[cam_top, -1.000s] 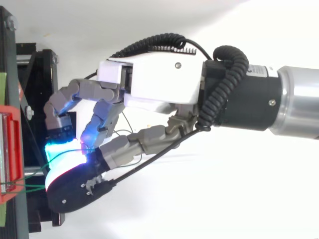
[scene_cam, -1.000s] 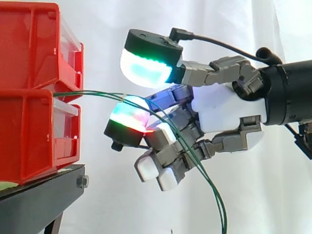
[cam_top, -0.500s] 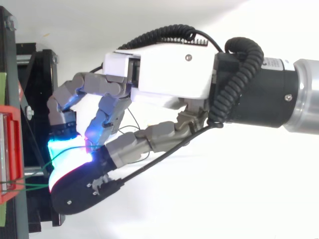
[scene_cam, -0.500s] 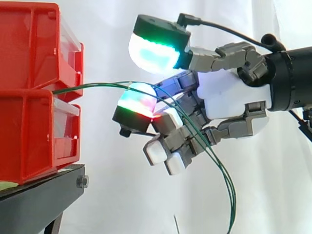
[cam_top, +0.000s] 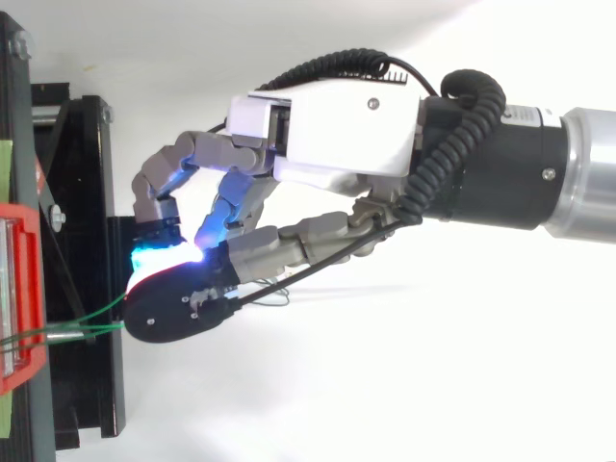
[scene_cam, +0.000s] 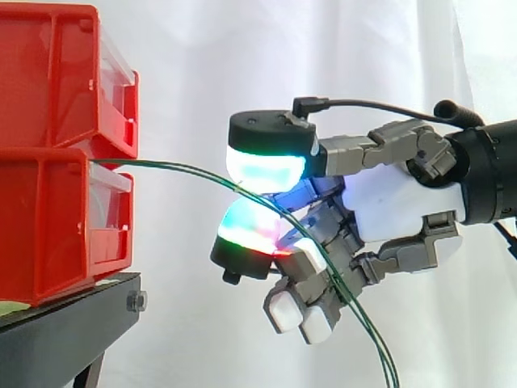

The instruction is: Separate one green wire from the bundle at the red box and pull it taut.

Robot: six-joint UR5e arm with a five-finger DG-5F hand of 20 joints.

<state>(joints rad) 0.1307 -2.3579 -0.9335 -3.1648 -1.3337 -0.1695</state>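
Observation:
Green wires [scene_cam: 178, 170] come out between the two stacked red bins [scene_cam: 48, 218] and run right to my hand [scene_cam: 396, 210]. There a wire passes between two glowing fingertips [scene_cam: 266, 166], one above it and one below, which are closed nearly together and pinch it. Behind the pads the wires sag down past the curled fingers to the bottom edge. From above, one green wire [cam_top: 101, 316] slants up from the red box [cam_top: 17, 289] to the pads of the hand [cam_top: 337, 115], and a second strand lies straighter just below it.
The bins rest on a black stand [scene_cam: 65, 323] at the left, also seen from above as a dark frame [cam_top: 82, 192]. A white curtain hangs behind. Open space lies to the right of the bins, under and around the hand.
The upper glowing pad has dropped onto the lower one, closing on the wire. The hand has shifted right, away from the bins, and slightly down; the wire runs straighter.

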